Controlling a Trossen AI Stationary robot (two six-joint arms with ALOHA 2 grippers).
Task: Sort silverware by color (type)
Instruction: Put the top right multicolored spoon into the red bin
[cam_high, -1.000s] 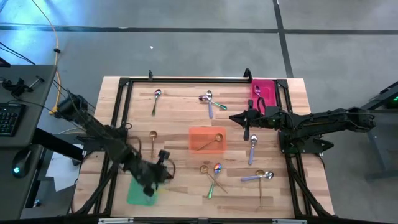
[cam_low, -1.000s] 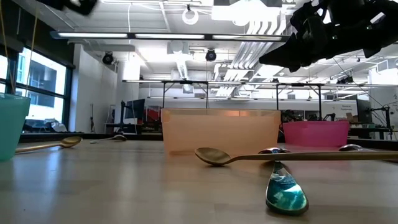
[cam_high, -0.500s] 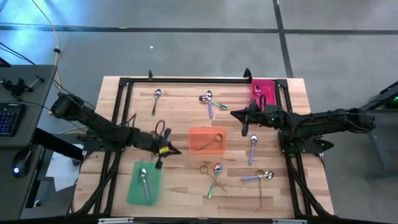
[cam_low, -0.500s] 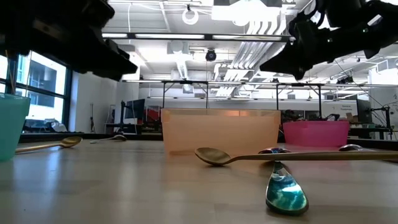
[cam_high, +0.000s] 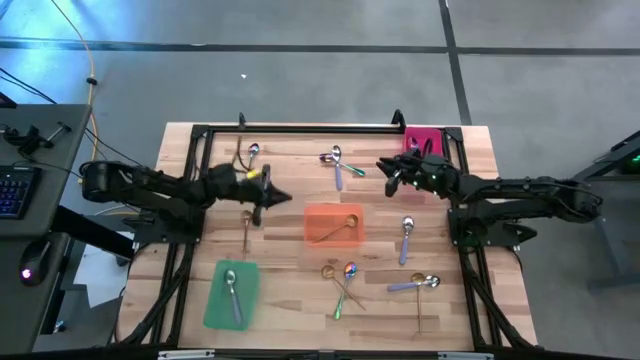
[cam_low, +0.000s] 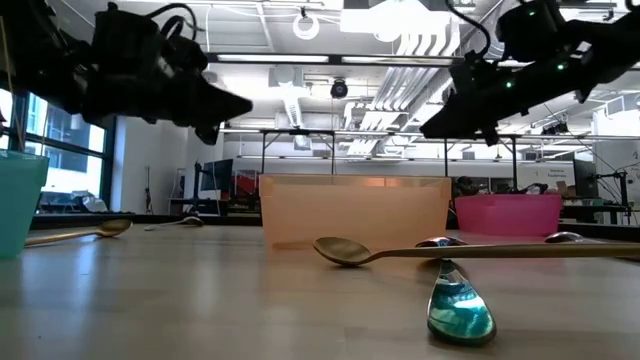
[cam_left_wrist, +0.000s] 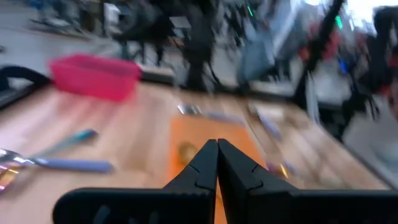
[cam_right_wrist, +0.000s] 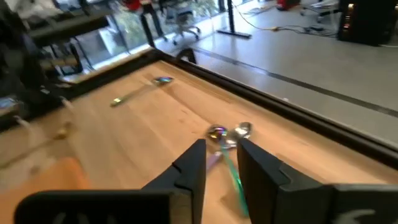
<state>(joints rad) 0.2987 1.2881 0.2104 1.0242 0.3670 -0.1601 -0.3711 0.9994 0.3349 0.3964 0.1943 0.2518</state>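
Hovering left of centre in the high view, left gripper (cam_high: 278, 196) sits above the table (cam_high: 290, 170), just left of the orange tray (cam_high: 333, 226); jaws closed, nothing in them, per left wrist view; right gripper (cam_high: 385, 166) hovers upper right of centre, near the pink tray (cam_high: 421, 139); jaws slightly apart, empty, per right wrist view; silverware scattered across the table: green-handled spoon (cam_high: 250, 160) upper left; spoon pair (cam_high: 337, 163) upper centre, just left of the right gripper; gold spoon (cam_high: 245, 226) left of the orange tray, below the left gripper; another gold spoon (cam_high: 342, 226) inside the orange tray; silver spoon (cam_high: 231, 292) in the green tray (cam_high: 214, 305), lower left; purple-handled spoon (cam_high: 405, 238) right of centre; cluster of a gold and a rainbow spoon (cam_high: 343, 283) lower centre; purple-handled spoon (cam_high: 414, 285) crossing a gold one lower right.
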